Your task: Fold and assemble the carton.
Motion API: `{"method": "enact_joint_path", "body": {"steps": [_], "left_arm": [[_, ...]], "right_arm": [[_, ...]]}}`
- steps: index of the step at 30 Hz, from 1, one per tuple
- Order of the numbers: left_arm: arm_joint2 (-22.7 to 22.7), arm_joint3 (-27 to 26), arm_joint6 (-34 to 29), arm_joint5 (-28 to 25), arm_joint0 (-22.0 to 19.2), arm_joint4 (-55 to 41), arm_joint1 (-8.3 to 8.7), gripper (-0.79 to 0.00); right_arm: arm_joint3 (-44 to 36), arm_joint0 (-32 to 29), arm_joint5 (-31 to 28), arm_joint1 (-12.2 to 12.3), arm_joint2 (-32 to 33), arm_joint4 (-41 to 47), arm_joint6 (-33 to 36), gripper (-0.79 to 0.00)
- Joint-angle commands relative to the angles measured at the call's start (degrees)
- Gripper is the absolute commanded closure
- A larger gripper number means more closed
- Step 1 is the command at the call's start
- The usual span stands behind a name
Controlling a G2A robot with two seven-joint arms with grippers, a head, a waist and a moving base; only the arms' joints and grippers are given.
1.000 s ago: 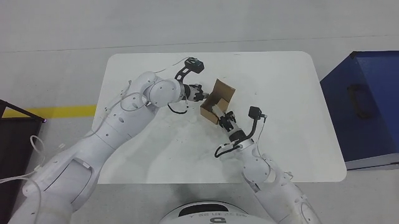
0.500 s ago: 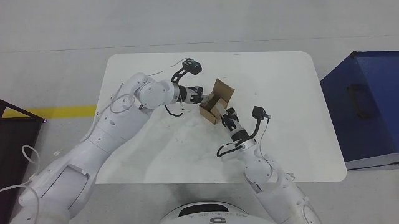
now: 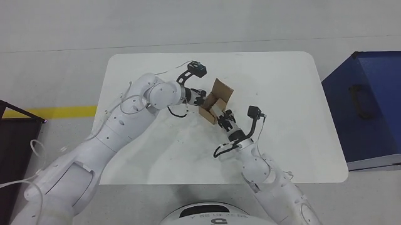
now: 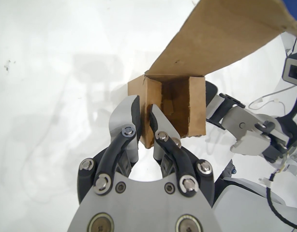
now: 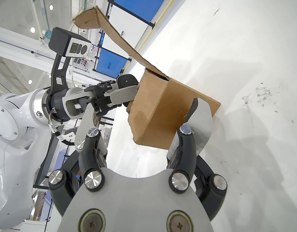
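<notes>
carton sits mid-table, lid flap sticking up | left gripper comes in from the left, arm bent, pinched tight on the carton's left wall | right gripper reaches up from the near side, right at the carton's near-right corner, grip can't be made out

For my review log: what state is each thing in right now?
carton: body squared up, large flap open, standing up
left gripper: shut, fingers pinching one carton wall
right gripper: open, one finger against the carton's opposite wall
</notes>
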Motion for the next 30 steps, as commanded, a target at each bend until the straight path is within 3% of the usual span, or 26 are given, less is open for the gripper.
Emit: {"method": "enact_joint_path", "body": {"steps": [1,6,11,14,20,23,30], "left_arm": [[0.54,-0.05,-0.55,-0.32,-0.16,1.02,-0.16,0.000],[1.04,-0.47,-0.19,-0.02,-0.34,2.96,-0.54,0.000],[-0.59,-2.66,-0.28,0.74,0.58,6.15,0.17,0.000],[-1.83,-4.78,-1.49,-0.85,1.38,8.12,0.90,0.000],[-1.78,-8.05,-3.42,-4.26,2.36,12.24,1.47,0.000],[-1.47,-8.69,-3.20,-4.75,2.90,14.39,1.53,-0.785],[-4.71,-11.43,-0.29,-7.25,5.65,17.19,2.79,-0.785]], "right_arm": [[0.05,0.14,0.18,-0.05,0.02,-0.04,0.04,-0.677],[-0.10,0.17,0.28,-0.18,-0.04,-0.39,-0.34,-0.680],[-1.98,-1.74,-1.84,0.03,1.12,-1.39,-2.23,-0.730],[-3.60,-3.46,-3.70,0.29,2.46,-1.39,-3.17,-0.785],[-5.60,-5.96,-6.53,0.65,5.70,0.97,-4.99,-0.785],[-5.64,-6.06,-6.51,0.66,7.00,2.12,-5.99,-0.785],[-1.91,-0.40,1.57,-0.32,8.79,3.79,-13.64,-0.748]]}}
